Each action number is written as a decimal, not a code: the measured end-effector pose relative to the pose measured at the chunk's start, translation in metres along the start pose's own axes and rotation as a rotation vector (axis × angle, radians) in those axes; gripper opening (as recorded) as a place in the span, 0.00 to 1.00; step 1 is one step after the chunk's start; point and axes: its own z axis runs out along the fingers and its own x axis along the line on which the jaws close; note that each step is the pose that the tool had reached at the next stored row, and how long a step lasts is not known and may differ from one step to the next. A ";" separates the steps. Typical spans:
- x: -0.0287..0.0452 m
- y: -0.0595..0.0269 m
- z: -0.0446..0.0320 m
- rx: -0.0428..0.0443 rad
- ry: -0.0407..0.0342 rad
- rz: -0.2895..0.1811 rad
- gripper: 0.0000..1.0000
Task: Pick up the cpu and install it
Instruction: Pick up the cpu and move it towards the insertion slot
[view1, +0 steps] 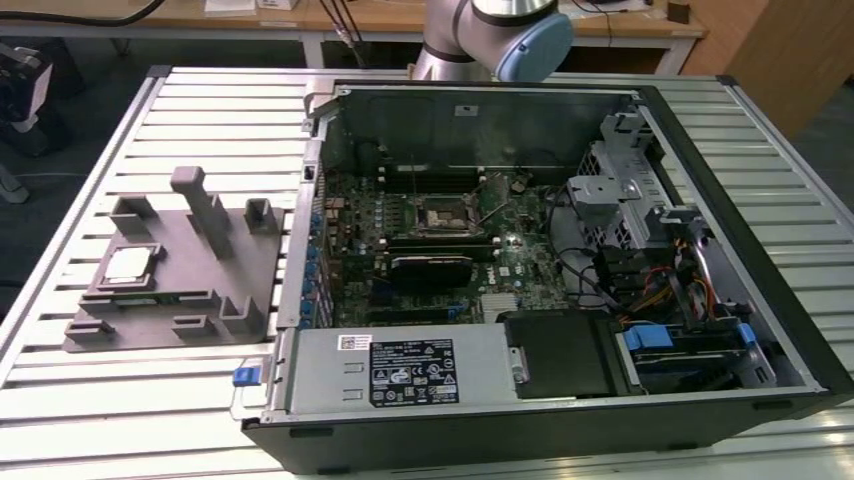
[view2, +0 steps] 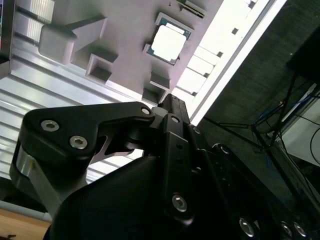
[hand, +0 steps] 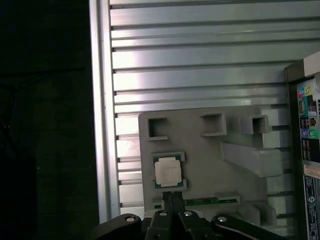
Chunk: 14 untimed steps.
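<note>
The slatted metal table carries an open computer case lying on its side, and the robot arm rises at about twelve o'clock from the case in the exterior view. At nine o'clock from the case sits the grey fixture with its upright posts. Inside the case lies the motherboard, with the dark socket near its middle. In both wrist views the gripper hangs above the fixture with its fingers clenched together and nothing between them. The cpu lies flat in a shallow pocket at the fixture's nine o'clock side, silver top up, and the first wrist view shows it just beyond the fingertips, apart from them. As I judge it, the chip is thin and hemmed in by low grey ledges, so fingers that land off-centre could catch a ledge or tip the chip on its edge. A skewed hold would carry over to the socket, where a tilted or wrongly turned chip could harm the contacts. I cannot tell whether the socket's frame stands open
</note>
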 end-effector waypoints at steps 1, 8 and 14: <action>0.0001 0.0000 0.0001 0.0000 0.0000 0.000 0.11; 0.0002 0.0000 0.0014 0.0003 -0.0001 0.000 0.11; 0.0004 -0.0003 0.0074 0.0004 0.0000 -0.002 0.11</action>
